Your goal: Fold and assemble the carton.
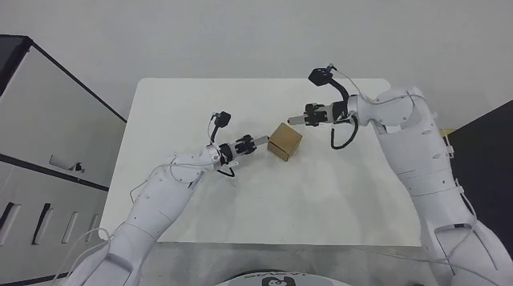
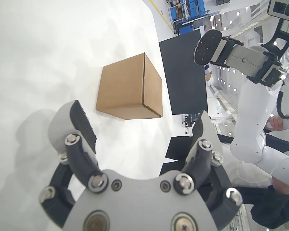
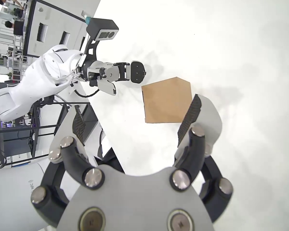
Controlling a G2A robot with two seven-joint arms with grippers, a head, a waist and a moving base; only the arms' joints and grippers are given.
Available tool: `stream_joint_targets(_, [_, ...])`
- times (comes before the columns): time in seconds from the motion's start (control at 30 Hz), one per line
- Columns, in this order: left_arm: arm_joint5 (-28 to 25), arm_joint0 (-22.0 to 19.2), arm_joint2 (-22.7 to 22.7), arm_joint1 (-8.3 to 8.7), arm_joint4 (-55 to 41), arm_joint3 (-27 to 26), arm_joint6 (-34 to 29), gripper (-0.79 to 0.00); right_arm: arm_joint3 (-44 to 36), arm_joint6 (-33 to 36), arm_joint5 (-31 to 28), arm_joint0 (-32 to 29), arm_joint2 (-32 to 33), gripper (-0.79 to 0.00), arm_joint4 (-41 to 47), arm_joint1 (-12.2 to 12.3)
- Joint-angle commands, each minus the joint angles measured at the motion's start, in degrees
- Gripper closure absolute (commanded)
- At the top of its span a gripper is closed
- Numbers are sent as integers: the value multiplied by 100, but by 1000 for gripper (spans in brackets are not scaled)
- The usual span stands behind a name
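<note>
A small brown carton (image 1: 284,141) stands closed as a cube near the middle of the white table (image 1: 200,110). In the left wrist view the carton (image 2: 130,90) sits just beyond my left gripper (image 2: 139,118), which is open and apart from it. In the top view the left gripper (image 1: 261,141) lies to the carton's left. My right gripper (image 1: 293,118) hovers at the carton's upper right, open with nothing in it. In the right wrist view the carton (image 3: 167,100) lies ahead of the right gripper (image 3: 137,114), close to one finger.
A grey cabinet (image 1: 48,126) stands off the table's left edge. A dark panel (image 1: 489,142) lies past the right edge. Bare table surface (image 1: 337,198) surrounds the carton on all sides.
</note>
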Motion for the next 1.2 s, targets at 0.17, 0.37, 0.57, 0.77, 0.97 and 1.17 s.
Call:
stream_joint_targets(0.17, [-929,619,-159,47,1448,-425,1922,-785,415,-44,-1453,-556,766,-785,1579,191])
stream_joint_targets(0.37, [-393,912,154,-3,3668,-621,3531,-785,654,-186,-1596,-900,1001,-785,2944,383])
stream_joint_targets(0.57, [529,873,484,-106,4826,-526,4495,-785,924,-224,-1634,-1020,1037,-785,3762,521])
stream_joint_targets(0.77, [529,873,484,-106,4826,-526,4495,-785,924,-224,-1634,-1020,1037,-785,3762,521])
stream_joint_targets(0.97, [847,937,631,-65,5914,-756,4353,-785,924,-224,-1634,-1020,1037,-785,3762,521])
stream_joint_targets(1.17, [1350,1028,901,-116,6474,-1004,4177,-785,924,-224,-1634,-1020,1037,-785,3762,521])
